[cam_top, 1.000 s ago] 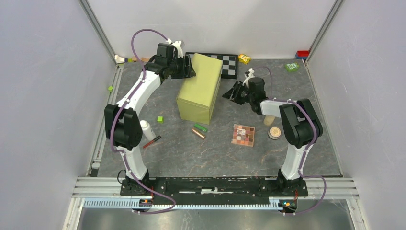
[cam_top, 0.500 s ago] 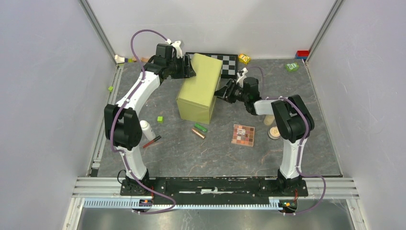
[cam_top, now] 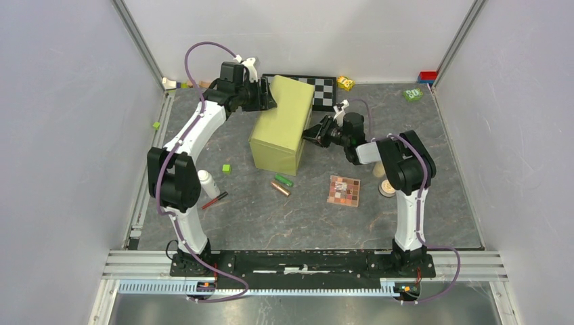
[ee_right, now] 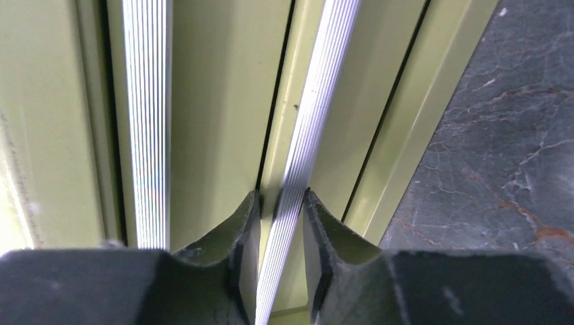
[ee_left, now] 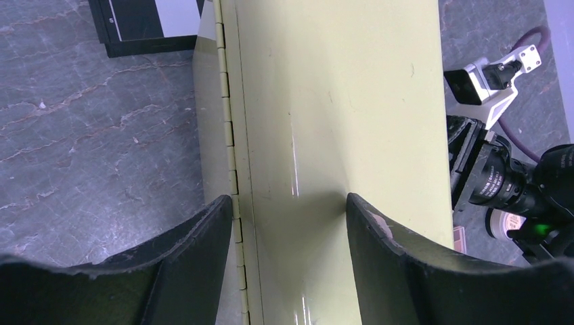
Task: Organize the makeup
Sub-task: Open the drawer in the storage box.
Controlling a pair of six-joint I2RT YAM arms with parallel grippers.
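Observation:
A yellow-green box [cam_top: 283, 124] stands mid-table. My left gripper [cam_top: 269, 97] rests on its far top edge, jaws closed on it and straddling the hinge line [ee_left: 230, 135]; the left wrist view shows the gripper [ee_left: 291, 210] holding the box's edge. My right gripper [cam_top: 309, 133] is at the box's right face, shut on a ribbed silver handle [ee_right: 304, 115], as the right wrist view of that gripper [ee_right: 281, 203] shows. The makeup lies on the table: white bottle [cam_top: 205, 183], red pencil [cam_top: 214, 200], green tube [cam_top: 283, 181], bronze tube [cam_top: 280, 188], eyeshadow palette [cam_top: 344, 191], round compact [cam_top: 387, 187]. A beige bottle [cam_top: 380, 169] is half hidden behind my right arm.
A chequered board [cam_top: 326, 88] lies behind the box. Small green cubes [cam_top: 226, 168] sit left of it. Yellow [cam_top: 346, 82], green [cam_top: 413, 94] and red-blue [cam_top: 427, 76] bits lie along the back wall. A second ribbed handle [ee_right: 145, 101] runs parallel on the box face.
My right gripper moved left to the box's right face and closed round the silver handle. The left arm has stayed put.

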